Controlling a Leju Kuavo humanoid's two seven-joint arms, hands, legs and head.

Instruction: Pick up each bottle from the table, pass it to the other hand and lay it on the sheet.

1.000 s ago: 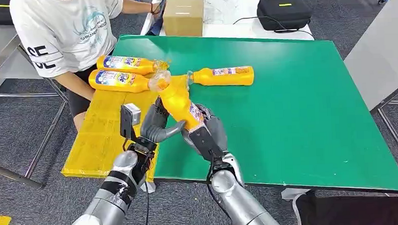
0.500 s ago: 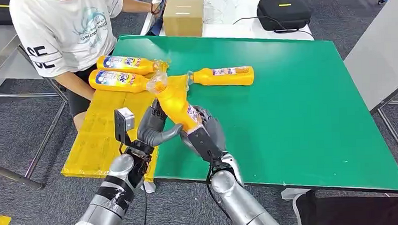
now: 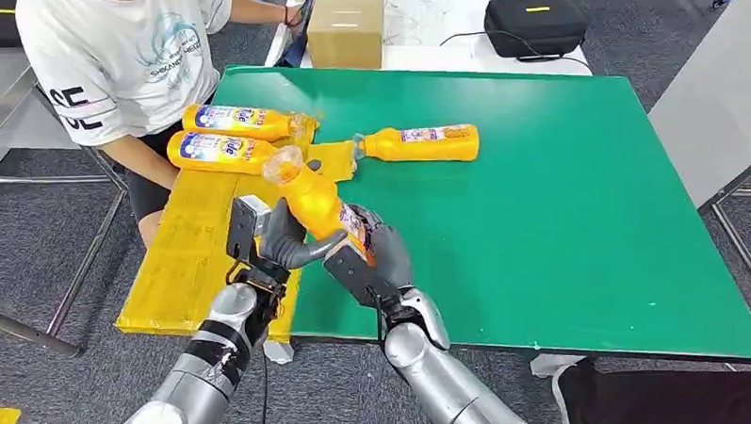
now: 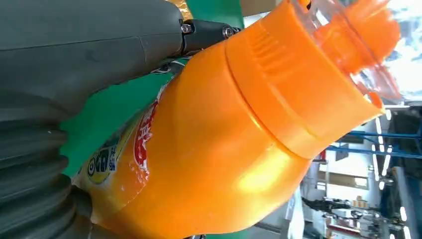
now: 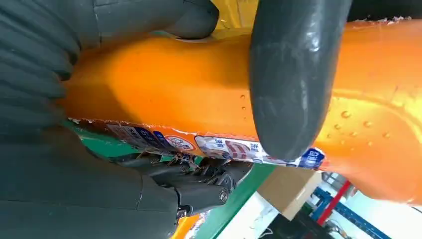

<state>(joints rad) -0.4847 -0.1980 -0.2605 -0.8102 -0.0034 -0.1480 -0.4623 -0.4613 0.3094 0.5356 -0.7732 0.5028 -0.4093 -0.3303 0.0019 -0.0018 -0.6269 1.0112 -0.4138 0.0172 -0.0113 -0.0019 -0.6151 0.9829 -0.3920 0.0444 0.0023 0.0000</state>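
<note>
On my screen the left hand (image 3: 280, 236) wrapped its thumb round the held bottle (image 3: 317, 202), raised tilted over the yellow sheet (image 3: 189, 247) edge, while the right hand (image 3: 371, 257) gripped its base.

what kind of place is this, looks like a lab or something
Probably a robot lab or test workshop, not a home: a green work table with a yellow sheet taped on, black equipment cases and a cardboard box behind, grey carpet, and a person seated close by.
</note>
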